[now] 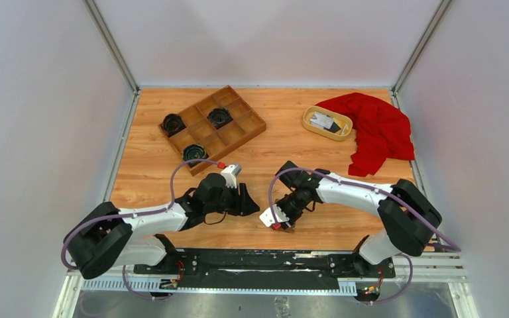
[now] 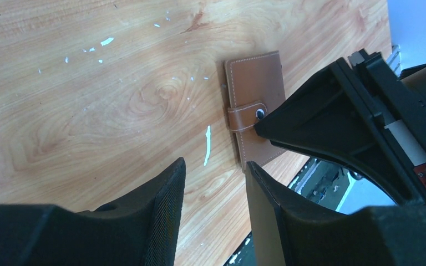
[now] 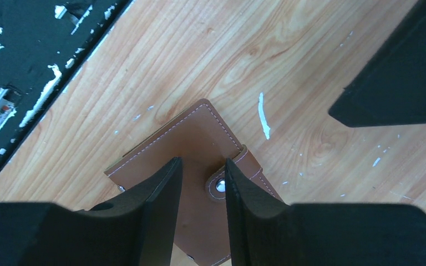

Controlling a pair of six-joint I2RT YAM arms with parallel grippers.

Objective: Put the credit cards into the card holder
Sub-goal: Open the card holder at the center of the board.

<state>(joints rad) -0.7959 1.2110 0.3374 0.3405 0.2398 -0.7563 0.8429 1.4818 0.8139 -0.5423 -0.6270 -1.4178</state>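
The card holder (image 3: 199, 133) is a closed brown wallet lying flat near the table's front edge, its strap snapped shut by a round button (image 3: 220, 187). My right gripper (image 3: 202, 160) hovers right over its face, fingers a little apart with nothing between them. In the left wrist view the card holder (image 2: 258, 83) lies ahead, with a right finger (image 2: 321, 122) at its strap. My left gripper (image 2: 215, 163) is open over bare wood just left of it. The credit cards (image 1: 323, 121), whitish and dark, lie in the yellow dish (image 1: 310, 124) far back right. The top view hides the holder under the right gripper (image 1: 283, 218).
A wooden compartment tray (image 1: 212, 128) with dark round items stands at the back left. A red cloth (image 1: 374, 129) lies crumpled at the back right beside the dish. The black base rail (image 1: 258, 262) runs along the near edge, close in front of the wallet.
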